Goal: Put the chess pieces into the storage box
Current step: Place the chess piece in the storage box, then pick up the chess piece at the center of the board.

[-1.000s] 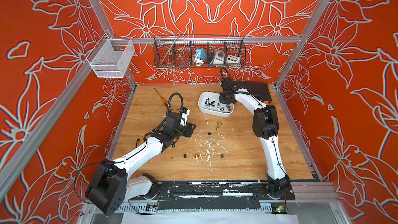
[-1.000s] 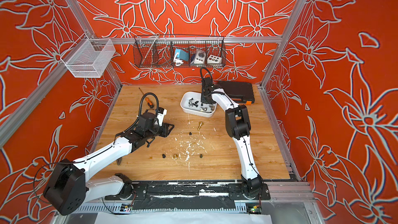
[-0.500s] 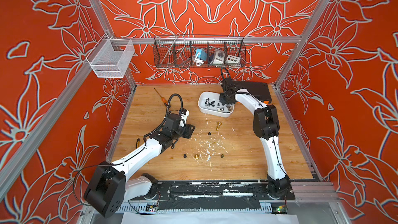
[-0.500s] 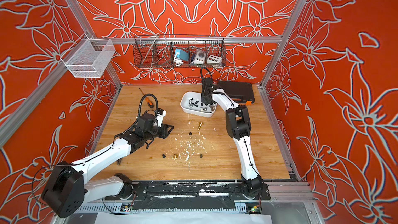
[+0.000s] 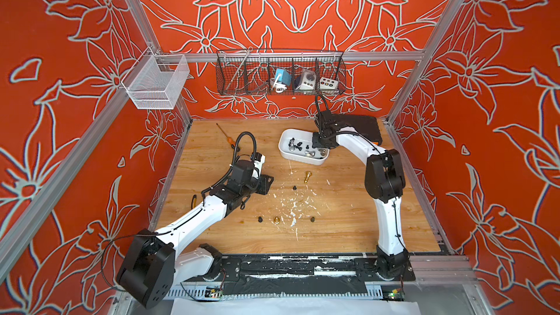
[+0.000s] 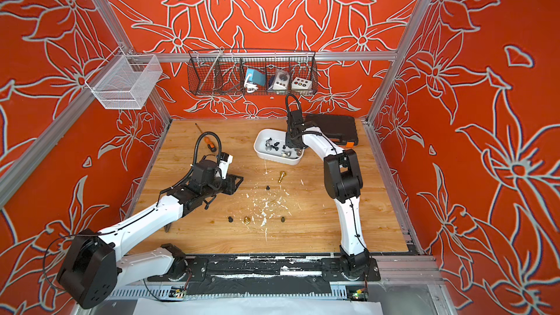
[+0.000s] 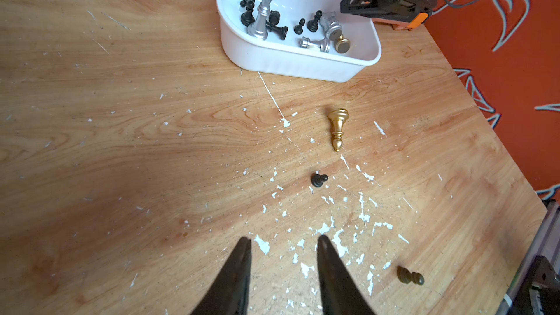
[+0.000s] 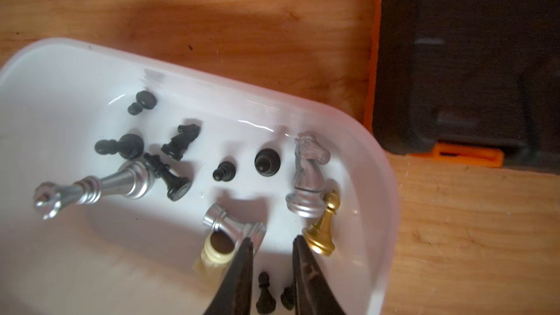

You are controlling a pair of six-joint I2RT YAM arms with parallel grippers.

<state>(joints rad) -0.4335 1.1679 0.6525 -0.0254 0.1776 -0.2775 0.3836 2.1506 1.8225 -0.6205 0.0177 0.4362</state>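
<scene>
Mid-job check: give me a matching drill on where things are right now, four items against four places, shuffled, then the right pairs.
1. tall gold piece
2. silver knight
3. left gripper
4. right gripper

A. open, over the storage box
B. lying on the table, outside the box
C. inside the storage box, beside a gold pawn
D. open, over the paint-flecked table

Pairs: 1-B, 2-C, 3-D, 4-A
</scene>
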